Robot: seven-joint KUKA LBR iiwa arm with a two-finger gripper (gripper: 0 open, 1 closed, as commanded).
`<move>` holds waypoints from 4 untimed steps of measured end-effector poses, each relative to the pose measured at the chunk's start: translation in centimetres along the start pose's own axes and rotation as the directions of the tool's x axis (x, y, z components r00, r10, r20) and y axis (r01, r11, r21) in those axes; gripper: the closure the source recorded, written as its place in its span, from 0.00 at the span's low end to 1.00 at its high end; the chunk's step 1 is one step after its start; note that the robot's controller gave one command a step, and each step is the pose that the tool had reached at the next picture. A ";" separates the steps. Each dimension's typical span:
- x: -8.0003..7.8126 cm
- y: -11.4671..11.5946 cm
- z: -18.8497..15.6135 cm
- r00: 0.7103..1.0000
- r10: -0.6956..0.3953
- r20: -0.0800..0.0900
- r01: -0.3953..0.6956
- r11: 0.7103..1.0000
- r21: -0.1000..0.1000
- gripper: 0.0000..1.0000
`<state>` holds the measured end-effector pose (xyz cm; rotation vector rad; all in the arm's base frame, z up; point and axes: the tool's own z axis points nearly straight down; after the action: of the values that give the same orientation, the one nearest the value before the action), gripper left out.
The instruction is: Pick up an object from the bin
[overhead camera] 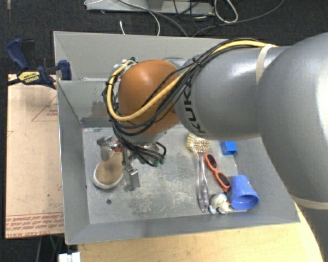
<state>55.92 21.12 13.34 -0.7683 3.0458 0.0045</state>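
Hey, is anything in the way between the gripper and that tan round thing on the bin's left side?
Nothing visible. The open fingers hang right at the tan round thing, and the blue cup lies far off to the right.

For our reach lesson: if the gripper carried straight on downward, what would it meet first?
Likely the tan round thing on the left of the bin floor, under the gripper; depth is unclear.

Reads "KUKA", in dark capital letters turned sideways, on the large smooth grey arm link [235,91] near the orange wrist cover [145,91].
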 end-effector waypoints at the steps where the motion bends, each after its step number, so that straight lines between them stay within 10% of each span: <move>1: -0.9 0.4 -1.4 0.918 -0.396 0.005 0.396 0.918 0.003 0.00; 2: -2.8 0.0 5.0 0.896 -0.444 0.007 0.444 0.896 0.002 0.00; 3: -3.7 -0.2 6.1 0.657 -0.754 0.009 0.754 0.657 0.013 1.00; 4: -3.7 -0.2 6.0 0.657 -0.754 0.009 0.754 0.657 0.013 1.00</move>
<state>59.30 22.69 7.30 -1.9504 2.4413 -0.0036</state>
